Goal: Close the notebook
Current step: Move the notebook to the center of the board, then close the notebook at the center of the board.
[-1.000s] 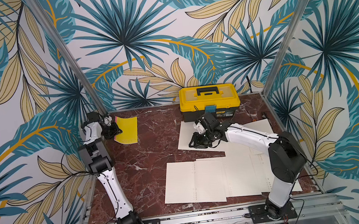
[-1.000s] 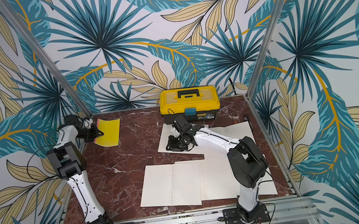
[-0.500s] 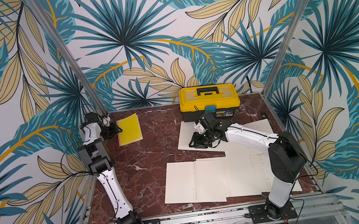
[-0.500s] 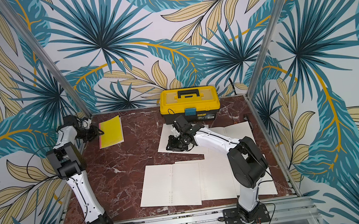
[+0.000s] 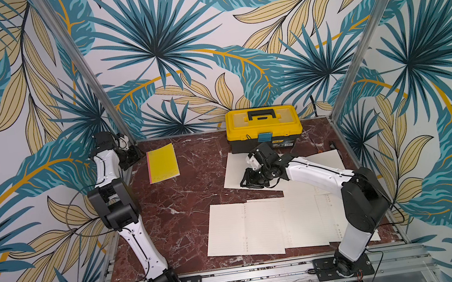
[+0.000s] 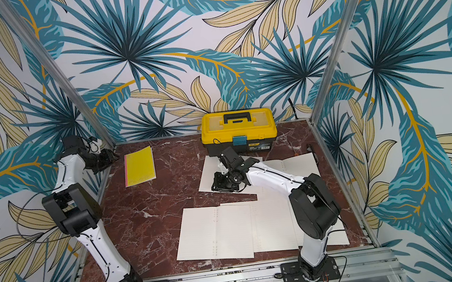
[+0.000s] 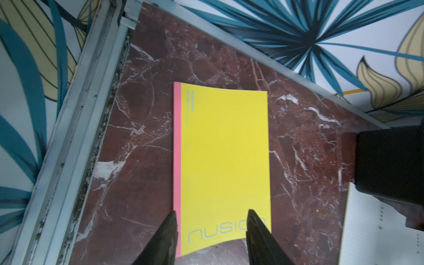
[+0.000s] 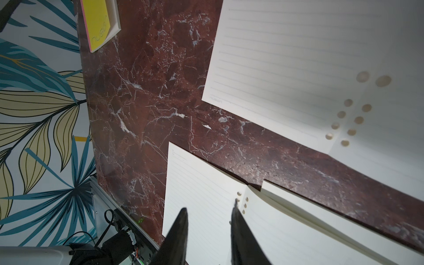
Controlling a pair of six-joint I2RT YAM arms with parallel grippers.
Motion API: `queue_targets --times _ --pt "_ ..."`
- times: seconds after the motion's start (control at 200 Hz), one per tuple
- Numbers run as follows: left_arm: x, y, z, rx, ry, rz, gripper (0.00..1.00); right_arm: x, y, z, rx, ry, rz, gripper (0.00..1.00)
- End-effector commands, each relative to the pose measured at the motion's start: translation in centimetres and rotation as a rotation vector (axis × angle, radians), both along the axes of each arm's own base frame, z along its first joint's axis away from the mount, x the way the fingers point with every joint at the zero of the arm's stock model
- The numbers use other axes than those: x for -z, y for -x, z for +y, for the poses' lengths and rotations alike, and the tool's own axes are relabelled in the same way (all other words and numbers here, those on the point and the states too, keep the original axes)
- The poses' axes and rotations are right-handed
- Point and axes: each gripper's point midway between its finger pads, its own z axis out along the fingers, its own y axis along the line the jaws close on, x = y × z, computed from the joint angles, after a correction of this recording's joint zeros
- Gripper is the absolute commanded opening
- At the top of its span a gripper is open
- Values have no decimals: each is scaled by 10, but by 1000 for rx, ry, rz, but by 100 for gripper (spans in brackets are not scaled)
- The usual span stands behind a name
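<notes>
My left pincer (image 7: 211, 211) has just let go, jaws now apart. The yellow notebook (image 5: 161, 163) lies shut on the far-left surface (image 5: 183, 188) (task looks done). My right pincer (image 8: 208, 206) hovers part-open over open notebooks (image 8: 195, 183).

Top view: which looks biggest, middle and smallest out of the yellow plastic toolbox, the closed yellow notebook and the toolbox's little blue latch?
Largest to smallest in a top view:
1. yellow plastic toolbox
2. closed yellow notebook
3. little blue latch
None look alike in size.
</notes>
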Motion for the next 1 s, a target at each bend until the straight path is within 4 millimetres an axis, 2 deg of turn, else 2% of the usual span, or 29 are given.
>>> queue_targets --times 0.0,0.16,0.406,0.516,0.726,0.906,0.996 --pt "-8 10 -22 3 61 -19 51 2 8 -9 5 32 -7 33" --pt "-4 30 -68 52 92 39 51 2 14 -15 12 41 -15 33" --pt "4 56 -153 160 107 96 52 6 10 -44 81 94 -22 33" --pt "6 66 -185 203 119 103 52 7 7 -61 111 117 -13 34" --pt "14 83 -234 259 164 112 53 10 1 -90 154 170 -7 37" --pt "25 109 -275 317 177 132 54 19 12 -96 144 200 30 41" --pt "32 127 -291 337 173 152 54 24 21 -99 147 195 50 47"
